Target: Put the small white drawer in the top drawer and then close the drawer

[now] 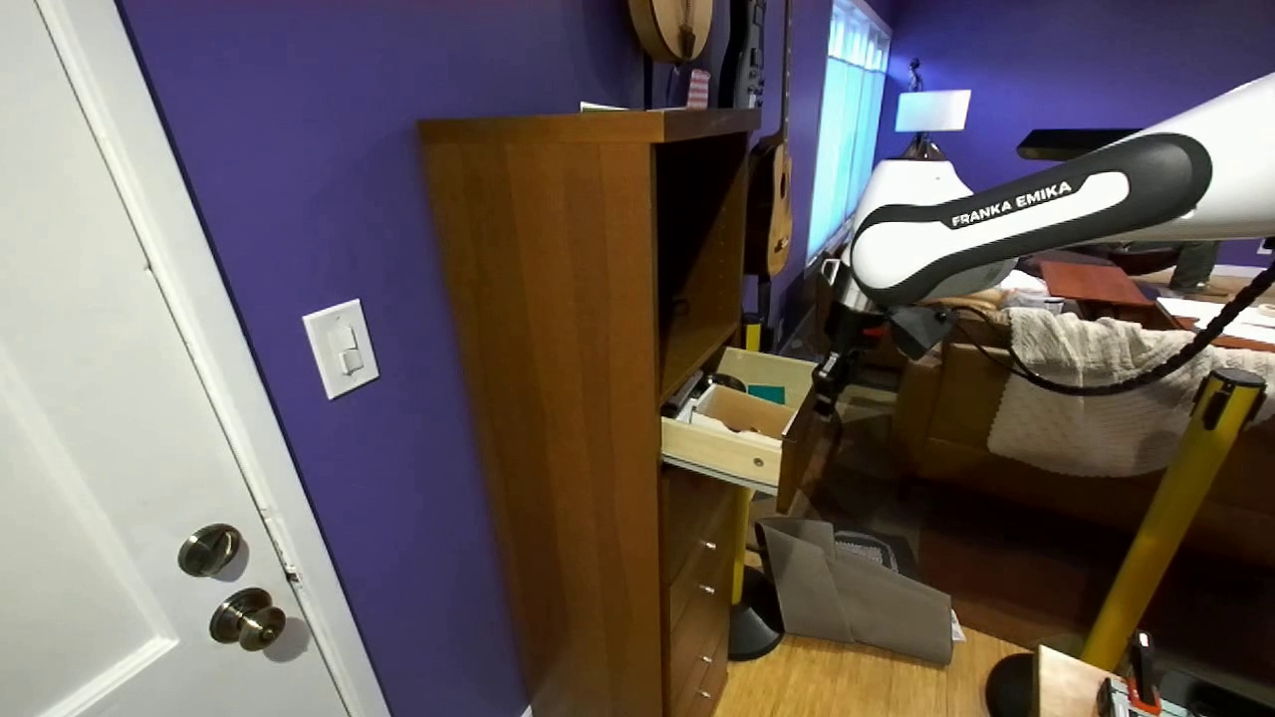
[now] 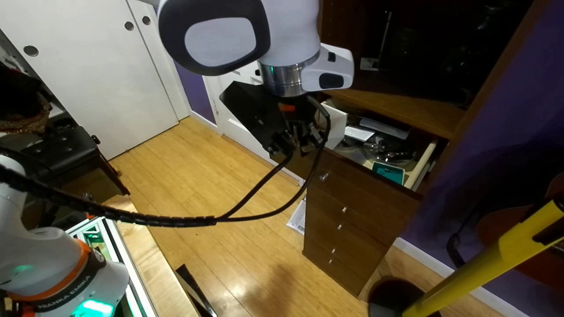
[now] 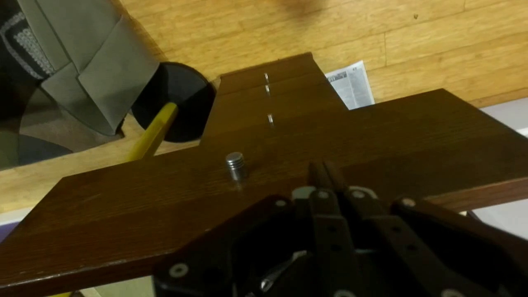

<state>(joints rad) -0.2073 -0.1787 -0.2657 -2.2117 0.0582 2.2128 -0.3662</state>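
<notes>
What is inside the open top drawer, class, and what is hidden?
The top drawer holds the small white drawer, a teal item, a flat white piece and dark clutter. The cabinet hides the top drawer's back; anything under the clutter is unseen.

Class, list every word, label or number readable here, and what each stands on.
"FRANKA EMIKA": on the robot arm, in an exterior view.
"FRANKA EMIKA": on the robot's base, in an exterior view.
Printed sheet on the floor: too small and blurred to read.

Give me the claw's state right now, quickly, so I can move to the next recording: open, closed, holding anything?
Claw: closed, with nothing seen in its grip, just by the front of the open top drawer.
</notes>
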